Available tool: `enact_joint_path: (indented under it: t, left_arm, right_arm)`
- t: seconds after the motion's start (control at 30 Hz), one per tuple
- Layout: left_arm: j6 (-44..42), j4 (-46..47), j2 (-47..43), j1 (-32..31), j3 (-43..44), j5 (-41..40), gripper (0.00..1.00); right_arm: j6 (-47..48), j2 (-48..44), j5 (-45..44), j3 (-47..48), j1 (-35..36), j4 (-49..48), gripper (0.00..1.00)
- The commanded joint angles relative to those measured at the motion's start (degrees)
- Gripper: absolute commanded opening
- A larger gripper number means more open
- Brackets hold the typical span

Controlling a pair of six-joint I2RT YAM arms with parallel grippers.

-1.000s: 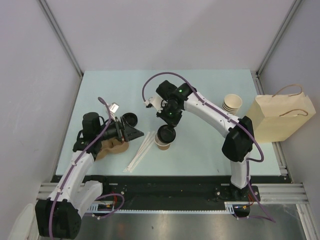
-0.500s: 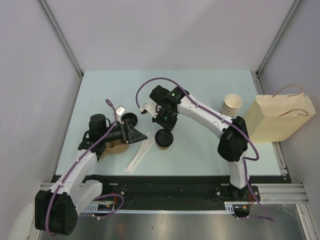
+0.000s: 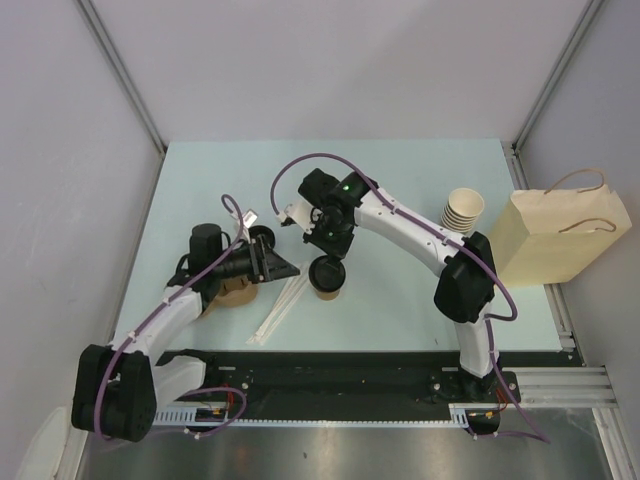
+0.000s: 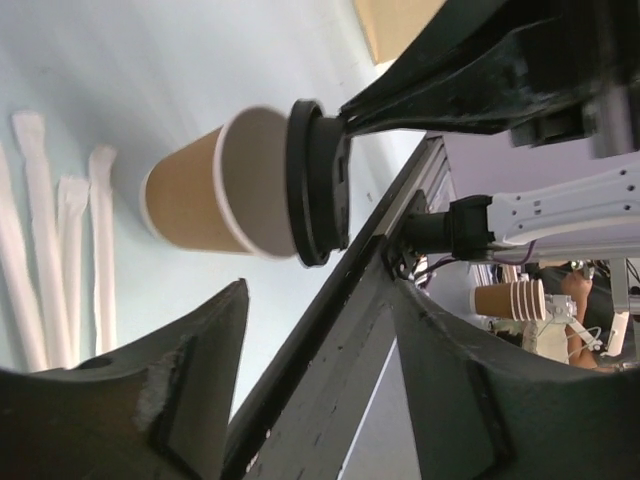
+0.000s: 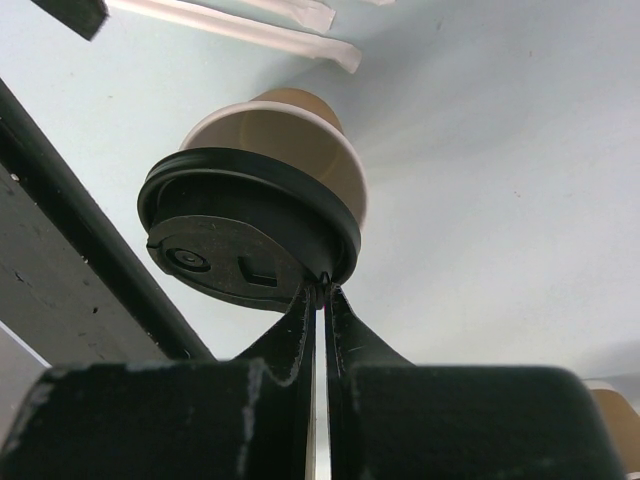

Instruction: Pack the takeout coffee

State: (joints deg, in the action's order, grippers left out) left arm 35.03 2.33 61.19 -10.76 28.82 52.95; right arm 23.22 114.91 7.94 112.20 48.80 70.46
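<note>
Pale-blue table (image 3: pixel 420 180): right wrist view, unlike overhead, shows right gripper (image 5: pixel 320 290) pressed together at takeout coffee (image 5: pixel 250 230) lid rim; left gripper (image 4: pixel 320 300) spread, empty.

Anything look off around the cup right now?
Yes. The black lid is not seated: it sits offset and tilted over the paper cup, leaving part of the white rim uncovered. The right tool pinches the lid's edge.

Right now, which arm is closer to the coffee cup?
Right. The right end effector pinches the lid on top of the coffee cup; the left end effector is open beside it, not touching.
</note>
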Motion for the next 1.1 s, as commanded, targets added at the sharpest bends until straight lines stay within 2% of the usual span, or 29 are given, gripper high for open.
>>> enact_joint_path:
  t: [0.0, 0.13, 0.5, 0.6, 0.63, 0.77, 0.97, 1.07]
  left_arm:
    - [4.6, 11.7, 0.9, -2.1, -0.9, 2.2, 0.68]
    - [3.3, 11.3, 2.4, -3.3, -0.9, 1.1, 0.75]
    - [1.4, 10.0, 7.4, -3.6, -0.2, -1.1, 0.75]
    - [1.8, 11.1, 8.7, -4.2, -0.1, -0.8, 0.76]
    - [1.8, 11.2, 8.9, -4.3, 0.1, -0.8, 0.77]
    - [1.8, 11.5, 9.6, -5.0, 0.2, -0.8, 0.78]
    - [1.4, 11.0, 9.3, -5.1, 0.3, -1.0, 0.78]
    - [1.2, 10.7, 8.8, -5.1, 0.4, -1.0, 0.79]
  right_arm:
    - [0.9, 1.0, -1.1, 2.4, 0.3, 0.4, 0.0]
    - [0.9, 1.5, -1.3, 3.0, 0.3, 0.3, 0.0]
    - [0.7, 2.4, -1.3, 4.0, 0.3, 0.3, 0.05]
    - [0.7, 2.4, -1.3, 4.2, 0.3, 0.2, 0.11]
    - [0.5, 2.4, -1.3, 4.3, 0.3, 0.1, 0.18]
    - [0.4, 2.7, -1.3, 4.8, 0.3, 0.0, 0.26]
    - [0.2, 2.3, -0.9, 5.7, 0.4, -0.1, 0.29]
    - [0.2, 1.5, -0.7, 6.1, 0.2, -0.3, 0.37]
